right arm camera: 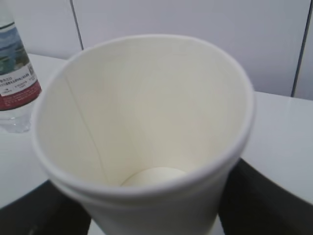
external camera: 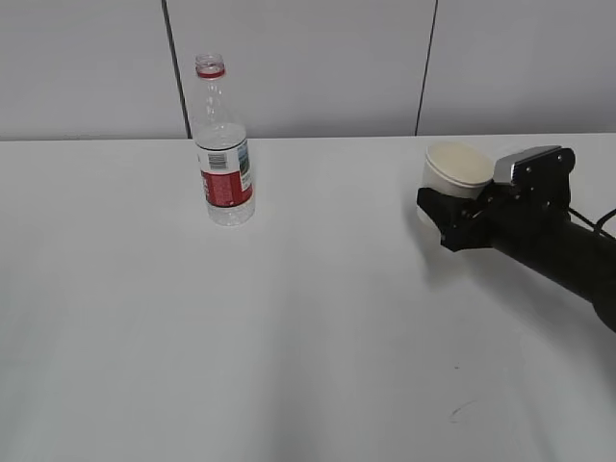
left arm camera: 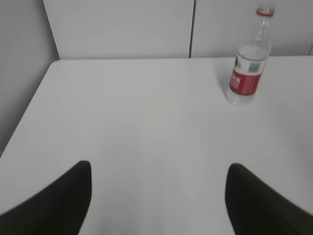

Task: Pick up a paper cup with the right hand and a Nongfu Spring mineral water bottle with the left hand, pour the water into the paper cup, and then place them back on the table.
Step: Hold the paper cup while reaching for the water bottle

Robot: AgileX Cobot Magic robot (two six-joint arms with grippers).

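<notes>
Exterior view: right claw (external camera: 445, 218) clenched around paper cup (external camera: 456, 171); left wrist view: left claw (left arm camera: 159, 196) released, bottle (left arm camera: 249, 63) far ahead.

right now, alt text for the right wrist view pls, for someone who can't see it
An empty paper cup fills the frame, seen from above into its cream interior, with the right hand's black fingers on either side of it. Behind, left, part of the Nongfu Spring mineral water bottle stands on the white table.

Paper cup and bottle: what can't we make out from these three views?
- Paper cup: lower part hidden by the right gripper in the exterior view; cropped in the right wrist view.
- Bottle: water level unclear; label text too small.
- Left gripper: only two fingers show, the rest is cut off by the frame; absent from the exterior view.
</notes>
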